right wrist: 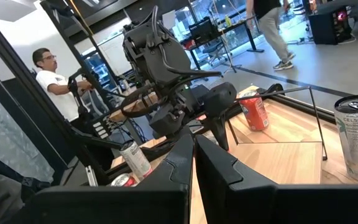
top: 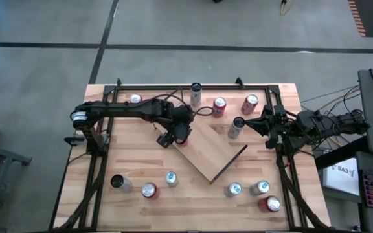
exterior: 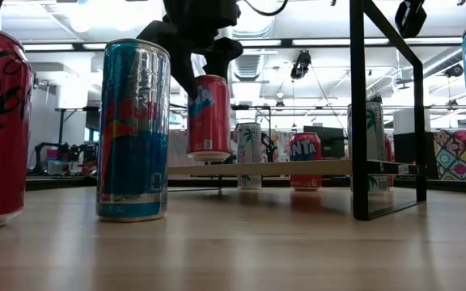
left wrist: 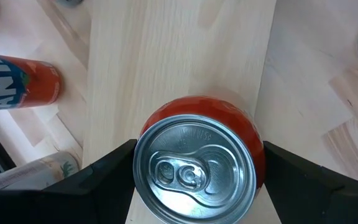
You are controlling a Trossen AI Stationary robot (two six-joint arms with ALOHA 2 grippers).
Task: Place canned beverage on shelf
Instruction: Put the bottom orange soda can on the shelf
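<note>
The large plank tabletop with its black frame [top: 141, 169] carries everything else, and near its middle sits the shelf, a flat rectangular light-wood board with a thin dark rim [top: 215, 154], turned at an angle to the table edges. The dark left arm reaches in over the shelf's near-left end, and its left gripper [top: 179, 134] clasps a red aluminium drink can with a silver top [left wrist: 197, 163], one finger [left wrist: 107, 171] on each side of the can's body. In the low view that can [exterior: 209, 117] stands upright with its base at the board's surface, though I cannot tell whether it rests there or hangs just above. The dark right arm waits at the table's right edge, its right gripper [right wrist: 191, 163] with the fingers pressed together on nothing. Other cans stand around the table, among them a tall blue and silver can [exterior: 133, 129] in front and an orange soda can [left wrist: 17, 84] just beside the shelf.
</note>
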